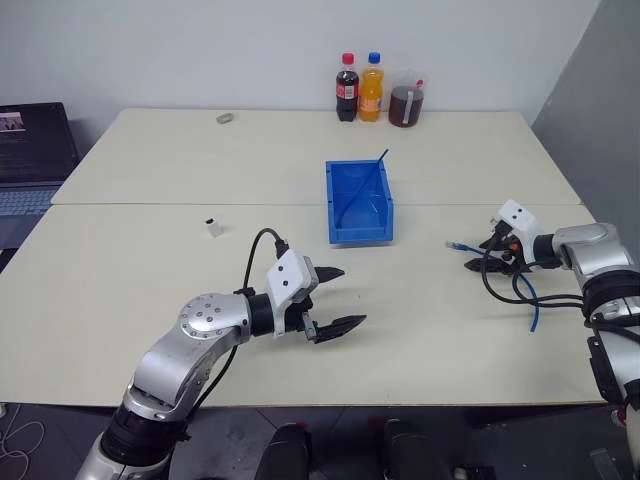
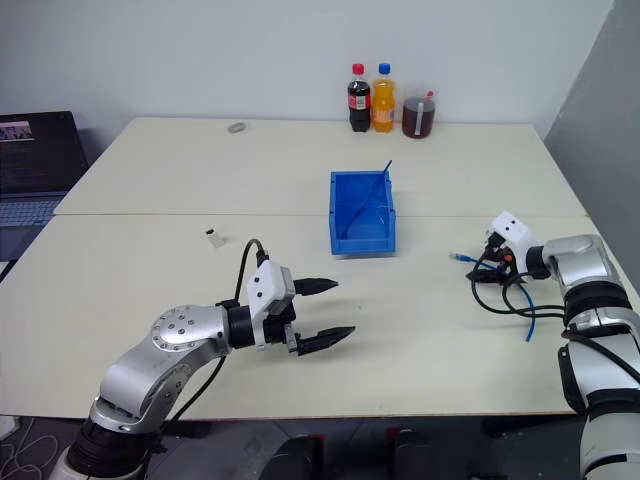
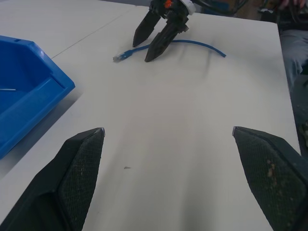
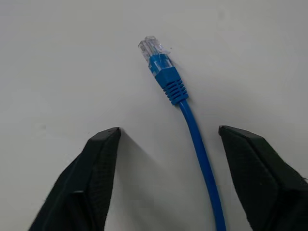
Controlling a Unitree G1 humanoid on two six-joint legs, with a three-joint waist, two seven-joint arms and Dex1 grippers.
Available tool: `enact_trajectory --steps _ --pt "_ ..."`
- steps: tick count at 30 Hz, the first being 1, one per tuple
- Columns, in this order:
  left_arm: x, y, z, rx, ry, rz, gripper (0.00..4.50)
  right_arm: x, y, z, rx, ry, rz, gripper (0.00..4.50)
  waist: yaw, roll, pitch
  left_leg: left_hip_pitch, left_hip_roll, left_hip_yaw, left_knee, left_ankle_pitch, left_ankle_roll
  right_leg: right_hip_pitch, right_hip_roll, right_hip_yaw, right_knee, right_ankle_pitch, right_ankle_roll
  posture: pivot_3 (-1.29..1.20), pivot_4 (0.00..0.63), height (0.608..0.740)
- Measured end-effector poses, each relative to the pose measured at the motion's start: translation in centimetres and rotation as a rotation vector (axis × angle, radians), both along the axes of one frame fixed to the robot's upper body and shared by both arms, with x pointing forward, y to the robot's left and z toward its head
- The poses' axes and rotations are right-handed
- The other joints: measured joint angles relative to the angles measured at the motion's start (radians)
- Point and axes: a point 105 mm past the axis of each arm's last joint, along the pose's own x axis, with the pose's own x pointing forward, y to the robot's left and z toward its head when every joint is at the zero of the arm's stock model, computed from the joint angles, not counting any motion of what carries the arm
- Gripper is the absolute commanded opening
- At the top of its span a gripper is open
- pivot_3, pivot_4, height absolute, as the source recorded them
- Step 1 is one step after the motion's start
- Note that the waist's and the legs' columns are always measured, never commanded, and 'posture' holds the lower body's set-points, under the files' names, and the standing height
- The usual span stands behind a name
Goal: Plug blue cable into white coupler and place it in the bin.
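Two grippers work over a pale table [image 1: 150, 300]. From the head, the left gripper [image 1: 336, 298] hovers near the front edge, fingers spread and empty; the right gripper [image 1: 482, 258] reaches the cable [image 1: 535, 305] at the right side, its plug [image 1: 455, 244] pointing toward the bin [image 1: 359, 203] mid-table. The coupler [image 1: 213, 227] stands well left of the bin. Left wrist: spread fingers [image 3: 77, 168], bin corner beside them. Right wrist: fingers [image 4: 98, 168] parted, straddling the cable behind its plug, not gripping.
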Motion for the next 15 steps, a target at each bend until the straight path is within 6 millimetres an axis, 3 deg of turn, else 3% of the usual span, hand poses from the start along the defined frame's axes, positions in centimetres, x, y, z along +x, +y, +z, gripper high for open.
enact_trajectory --steps 10,15 --pt "-0.3 0.3 -0.7 0.021 0.019 0.002 4.5 0.0 -0.1 0.0 -0.001 0.03 0.002 0.09 0.0 0.0 0.0 0.001 0.0 0.0 0.0 0.0 0.0 0.001 0.0 0.0 0.0 0.0 0.0 0.0 0.15 0.74" --pt "-0.9 0.6 -2.0 0.052 0.056 -0.007 4.5 -0.3 0.5 0.1 -0.033 0.036 0.081 0.09 0.0 0.0 0.0 0.001 0.0 0.0 0.0 0.0 0.0 0.0 0.0 0.0 0.0 0.0 0.0 0.0 0.15 0.74"
